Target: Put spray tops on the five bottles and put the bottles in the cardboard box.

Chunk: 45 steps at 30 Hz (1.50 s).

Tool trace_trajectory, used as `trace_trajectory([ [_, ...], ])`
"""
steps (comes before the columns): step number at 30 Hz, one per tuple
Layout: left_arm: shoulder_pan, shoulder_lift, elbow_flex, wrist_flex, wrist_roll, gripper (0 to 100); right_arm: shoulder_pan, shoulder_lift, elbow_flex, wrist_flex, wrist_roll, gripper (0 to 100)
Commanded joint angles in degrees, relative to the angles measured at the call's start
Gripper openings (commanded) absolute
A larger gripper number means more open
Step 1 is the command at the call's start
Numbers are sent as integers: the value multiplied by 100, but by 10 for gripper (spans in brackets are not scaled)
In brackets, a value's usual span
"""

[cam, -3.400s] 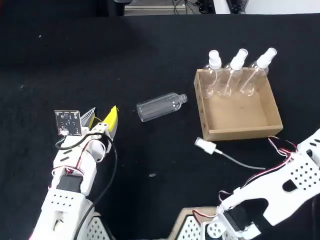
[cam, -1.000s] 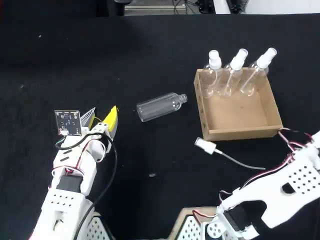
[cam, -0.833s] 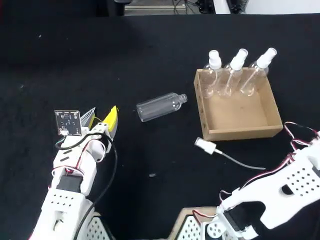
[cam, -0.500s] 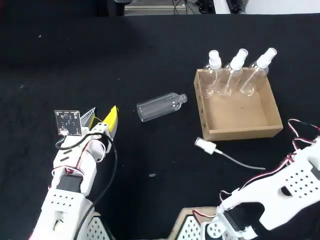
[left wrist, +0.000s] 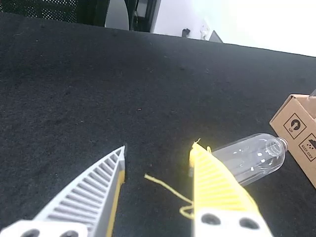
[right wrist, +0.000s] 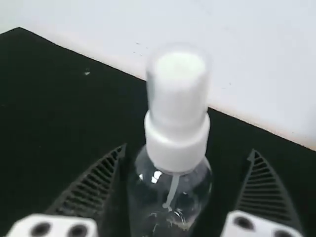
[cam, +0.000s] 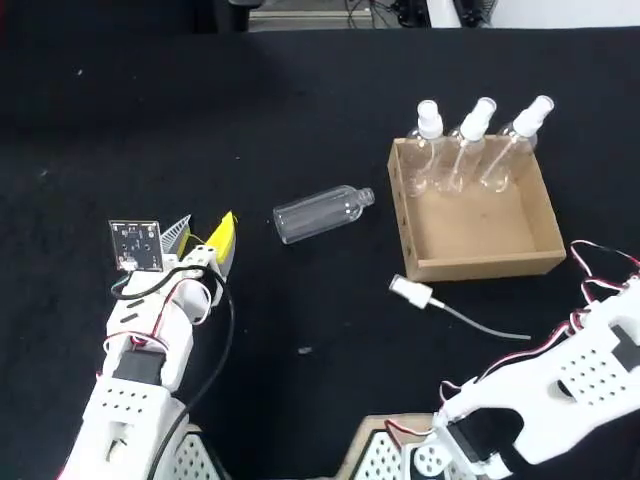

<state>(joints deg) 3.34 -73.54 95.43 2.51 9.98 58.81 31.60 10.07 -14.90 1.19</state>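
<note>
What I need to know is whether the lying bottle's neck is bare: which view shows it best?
The left wrist view: the lying bottle is close, its open neck bare. The high view shows the whole bottle from farther off. The right wrist view faces another, capped bottle.

small black handling marks (left wrist: 296, 121) printed on the brown cardboard box (left wrist: 302, 133) side, right of scene, lettering reads "UP" and "KEEP DRY"
</note>
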Motion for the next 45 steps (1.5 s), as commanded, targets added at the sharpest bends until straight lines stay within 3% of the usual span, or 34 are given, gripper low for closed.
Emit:
trace_trajectory([
  [1,22,-26,4,-132,44,198,-44,-479,-57,0,35,315],
  [7,22,-26,4,-132,44,198,-88,-295,-101,-26,35,315],
  [14,40,-26,4,-132,44,198,-88,259,-163,-1240,35,314],
  [20,40,-26,4,-132,44,198,-88,321,-154,-1327,35,307],
  [29,31,-26,4,-132,44,198,-35,312,-31,-1327,176,11],
  [33,31,-26,4,-132,44,198,-53,321,215,-1380,642,52],
  [45,31,-26,4,-132,44,198,-70,312,453,-1336,651,263],
])
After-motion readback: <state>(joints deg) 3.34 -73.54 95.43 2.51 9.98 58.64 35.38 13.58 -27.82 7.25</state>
